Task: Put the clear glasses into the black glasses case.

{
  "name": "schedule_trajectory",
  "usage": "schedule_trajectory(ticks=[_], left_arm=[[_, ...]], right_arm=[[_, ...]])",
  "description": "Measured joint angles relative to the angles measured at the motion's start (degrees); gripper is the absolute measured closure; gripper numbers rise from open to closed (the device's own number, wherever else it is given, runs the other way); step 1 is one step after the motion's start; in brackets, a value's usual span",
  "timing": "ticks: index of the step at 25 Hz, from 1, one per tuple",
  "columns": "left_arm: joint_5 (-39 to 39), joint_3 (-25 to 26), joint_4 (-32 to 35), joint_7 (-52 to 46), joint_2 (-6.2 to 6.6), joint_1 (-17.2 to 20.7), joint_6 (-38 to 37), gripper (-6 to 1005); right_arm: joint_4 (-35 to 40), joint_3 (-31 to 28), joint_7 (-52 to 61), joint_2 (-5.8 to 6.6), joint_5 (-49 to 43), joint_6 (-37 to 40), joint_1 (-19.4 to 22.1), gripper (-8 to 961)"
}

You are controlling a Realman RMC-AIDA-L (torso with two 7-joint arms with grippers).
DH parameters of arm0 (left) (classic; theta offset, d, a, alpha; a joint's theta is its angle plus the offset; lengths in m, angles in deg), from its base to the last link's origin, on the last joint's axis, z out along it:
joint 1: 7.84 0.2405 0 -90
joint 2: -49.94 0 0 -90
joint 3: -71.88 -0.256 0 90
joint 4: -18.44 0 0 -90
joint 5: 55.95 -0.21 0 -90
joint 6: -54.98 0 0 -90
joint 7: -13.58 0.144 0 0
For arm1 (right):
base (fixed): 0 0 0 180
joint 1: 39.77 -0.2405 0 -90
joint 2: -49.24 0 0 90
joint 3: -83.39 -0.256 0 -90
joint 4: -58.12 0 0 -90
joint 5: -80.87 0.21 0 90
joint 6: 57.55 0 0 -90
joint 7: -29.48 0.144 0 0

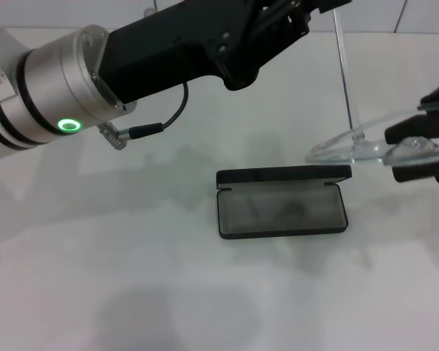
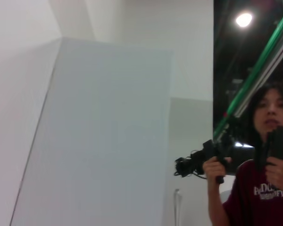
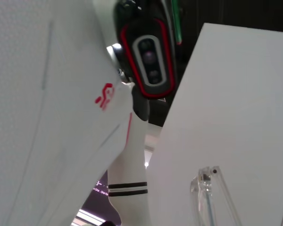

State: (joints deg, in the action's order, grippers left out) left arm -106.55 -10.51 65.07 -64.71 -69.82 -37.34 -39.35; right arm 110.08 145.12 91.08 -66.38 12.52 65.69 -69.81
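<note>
Right gripper [image 1: 413,150] jaws clamped on clear glasses [image 1: 351,150], held above open black glasses case's [image 1: 282,208] right end. Left gripper [image 1: 296,14] raised behind; jaws unreadable. White table [image 1: 95,256] bare around case.

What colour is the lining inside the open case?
Grey, inside the matte black hinged rectangular glasses case; the head view shows it best.

head camera looks down; both wrist cameras face upward.

The clear glasses [image 1: 366,146] hang right of the black glasses case [image 1: 282,202].
</note>
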Motion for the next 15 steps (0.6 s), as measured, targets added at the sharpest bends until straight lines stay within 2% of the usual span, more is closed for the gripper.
schedule_trajectory(ticks=[4, 11, 15], left_arm=[[-0.23, -0.25, 0.08, 0.05, 0.03, 0.12, 0.17, 914], [-0.28, -0.24, 0.88, -0.31, 0.06, 0.51, -1.66, 914], [-0.28, 1.01, 0.96, -0.10, 0.13, 1.41, -1.62, 914]], right_arm=[[0.73, 0.92, -0.31, 0.09, 0.88, -0.10, 0.31, 835], [-0.12, -1.91, -1.74, 0.00, 1.10, -0.51, 1.19, 835], [0.43, -1.59, -1.87, 0.19, 2.48, 0.08, 2.08, 835]])
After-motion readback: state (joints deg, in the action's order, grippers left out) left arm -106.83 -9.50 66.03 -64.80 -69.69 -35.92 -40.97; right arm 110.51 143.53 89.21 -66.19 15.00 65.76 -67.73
